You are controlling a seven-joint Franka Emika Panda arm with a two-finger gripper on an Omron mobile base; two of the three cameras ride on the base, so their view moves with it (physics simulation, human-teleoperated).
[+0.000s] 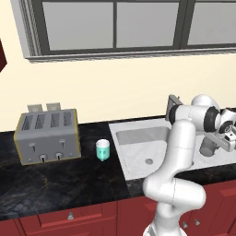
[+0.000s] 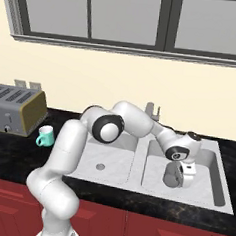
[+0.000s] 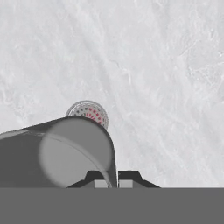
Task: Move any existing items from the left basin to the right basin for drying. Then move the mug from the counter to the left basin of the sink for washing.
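Observation:
The plain grey cup hangs low inside the wider right basin, with my gripper shut on its rim. In the hand view the cup lies at the lower left, its wall pinched at my gripper, and the basin's round drain shows just beyond it. From the left base view the cup sits under my gripper at the right edge. The narrower left basin holds nothing. The teal-and-white mug stands upright on the black counter, left of the sink.
A steel toaster stands on the counter left of the mug. The grey faucet rises at the sink's middle back. My arm stretches over the left basin. Red cabinets run below the counter edge.

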